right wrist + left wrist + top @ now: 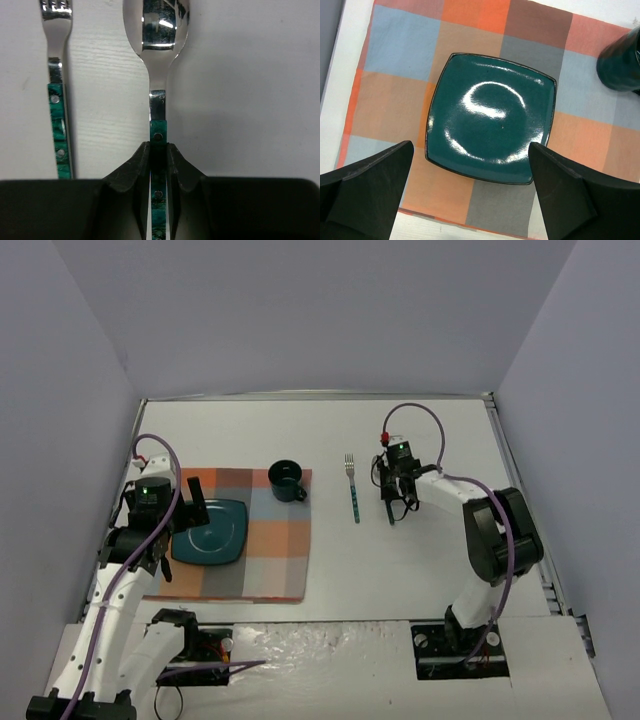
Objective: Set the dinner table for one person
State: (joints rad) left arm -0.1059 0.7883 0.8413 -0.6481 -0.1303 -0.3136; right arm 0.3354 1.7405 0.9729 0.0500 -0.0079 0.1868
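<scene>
My right gripper (pixel 159 147) is shut on the green handle of a spoon (pixel 158 60), low over the white dinner table (pixel 420 560); in the top view the gripper (pixel 393 490) hides most of the spoon. A fork (pixel 353 485) with a green handle lies just left of it and also shows in the right wrist view (pixel 57 100). A square teal plate (pixel 210 531) lies on the checked placemat (pixel 270 550). A dark teal cup (pixel 286 480) stands at the placemat's far right corner. My left gripper (pixel 470 200) is open above the plate's (pixel 492 117) left edge.
The placemat (pixel 395 60) covers the table's left side, near its left metal edge. The cup (pixel 622 65) shows at the right of the left wrist view. Grey walls enclose the table on three sides. Bare tabletop lies between placemat and fork.
</scene>
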